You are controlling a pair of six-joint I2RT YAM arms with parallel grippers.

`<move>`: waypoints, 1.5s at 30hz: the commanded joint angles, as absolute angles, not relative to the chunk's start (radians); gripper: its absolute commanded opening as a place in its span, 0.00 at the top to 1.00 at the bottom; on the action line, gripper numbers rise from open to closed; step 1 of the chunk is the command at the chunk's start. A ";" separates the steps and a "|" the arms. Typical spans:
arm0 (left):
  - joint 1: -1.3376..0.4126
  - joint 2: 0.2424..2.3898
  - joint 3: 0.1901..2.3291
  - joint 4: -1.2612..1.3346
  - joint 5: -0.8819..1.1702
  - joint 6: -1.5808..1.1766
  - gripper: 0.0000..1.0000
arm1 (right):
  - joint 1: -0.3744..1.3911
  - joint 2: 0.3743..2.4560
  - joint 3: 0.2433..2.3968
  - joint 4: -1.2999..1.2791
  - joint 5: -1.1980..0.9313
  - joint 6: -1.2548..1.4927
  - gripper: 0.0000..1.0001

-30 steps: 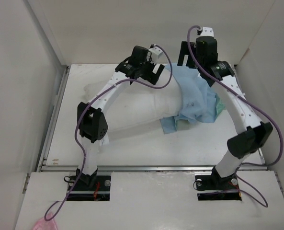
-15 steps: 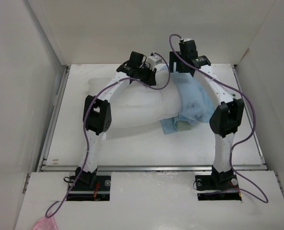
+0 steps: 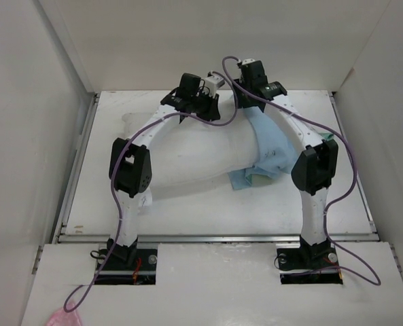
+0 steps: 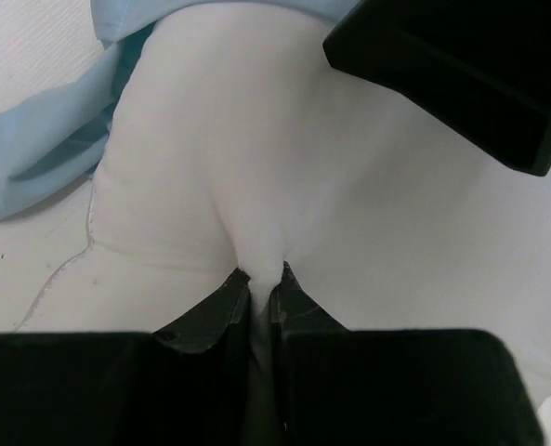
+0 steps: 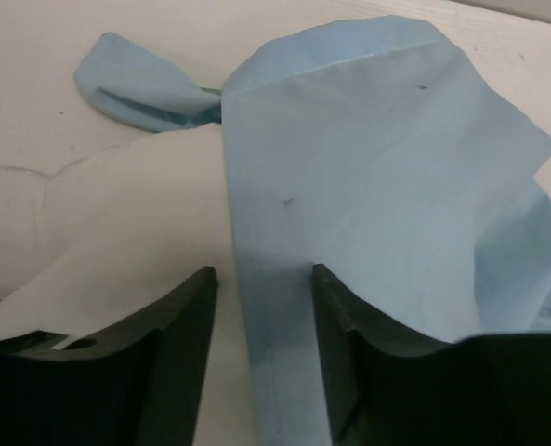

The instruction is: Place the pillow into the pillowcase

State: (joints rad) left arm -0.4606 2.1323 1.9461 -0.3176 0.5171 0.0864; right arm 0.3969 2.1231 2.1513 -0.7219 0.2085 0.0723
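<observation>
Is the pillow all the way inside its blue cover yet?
Not yet. Done: one end of the pillow is covered by the blue pillowcase. In hand: the left gripper pinches the pillow's white cloth, and the right gripper straddles the pillowcase's edge, jaws open. Left: most of the pillow lies bare on the table, so the pillowcase must be pulled along it.

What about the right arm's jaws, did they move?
Yes. The right arm swung its jaws left, away from the right wall, over the pillowcase edge.
</observation>
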 commanded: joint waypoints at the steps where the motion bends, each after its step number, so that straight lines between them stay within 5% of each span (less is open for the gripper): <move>1: -0.468 2.054 1.913 -0.324 0.526 0.057 1.00 | 0.400 2.132 2.155 -0.713 0.322 0.066 0.51; 7: -0.468 1.996 1.859 -0.292 0.517 0.057 1.00 | 0.400 2.145 2.166 -0.750 0.436 0.112 1.00; 12: -0.468 1.963 1.829 -0.264 0.526 0.044 1.00 | 0.411 2.082 2.135 -0.683 0.320 0.105 1.00; 18: -0.468 1.942 1.829 -0.227 0.557 0.009 1.00 | 0.510 2.062 2.221 -0.621 -0.209 0.044 1.00; 24: -0.468 1.858 1.829 -0.180 0.549 -0.043 1.00 | 0.614 2.105 2.419 -0.695 -0.380 0.020 1.00; 30: -0.468 1.792 1.807 -0.123 0.465 -0.109 1.00 | 0.595 1.996 2.333 -0.559 -0.644 0.136 1.00; 42: -0.468 1.732 1.671 -0.049 0.354 -0.224 1.00 | 0.511 2.216 2.187 -0.558 -0.464 0.325 1.00; 45: -0.468 1.742 1.649 -0.049 0.304 -0.250 1.00 | 0.511 2.226 2.168 -0.597 -0.427 0.325 0.84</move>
